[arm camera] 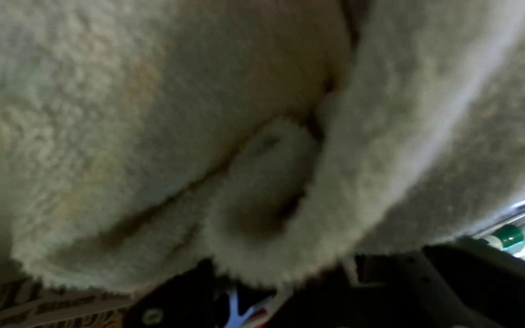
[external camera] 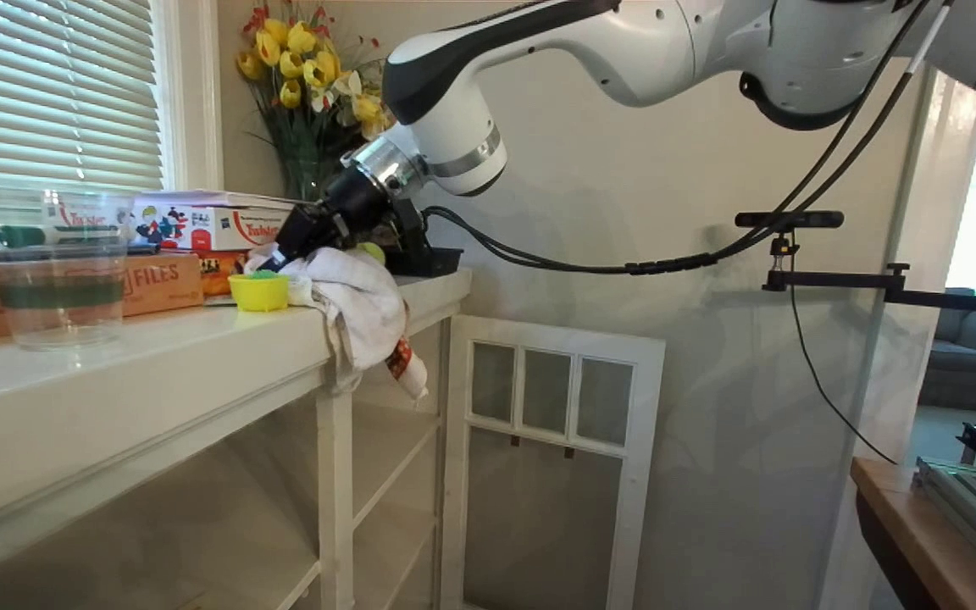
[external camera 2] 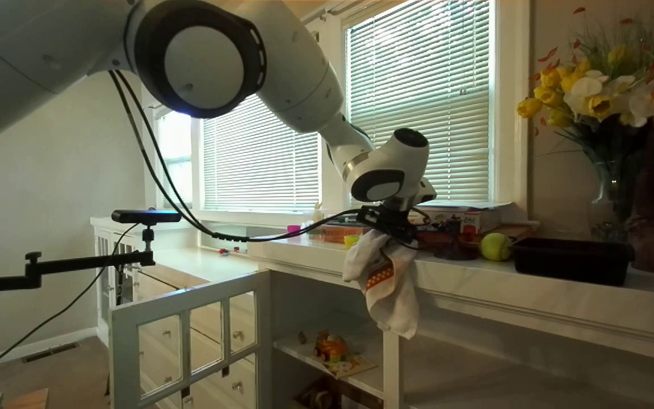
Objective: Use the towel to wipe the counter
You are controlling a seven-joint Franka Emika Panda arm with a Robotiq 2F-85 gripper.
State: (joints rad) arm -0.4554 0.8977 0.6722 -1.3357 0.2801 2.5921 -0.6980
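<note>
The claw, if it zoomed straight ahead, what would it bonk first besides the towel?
Maybe the yellow cup: in an exterior view, the claw slants down toward it. Depth is unclear; perhaps the countertop instead.

Exterior views: opposite sides of arm [external camera: 657, 59], facing counter [external camera: 141, 364], sharing towel [external camera 2: 388, 292]; wrist view: close on towel.

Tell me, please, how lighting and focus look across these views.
In the wrist view, the towel fills most of the frame, soft and blurred, with glare at lower right; in both exterior views, the blinds glow with daylight; in an exterior view, soft shadows mark the wall and the counter shines faintly; in an exterior view, the shelf under the counter lies in shade.
</note>
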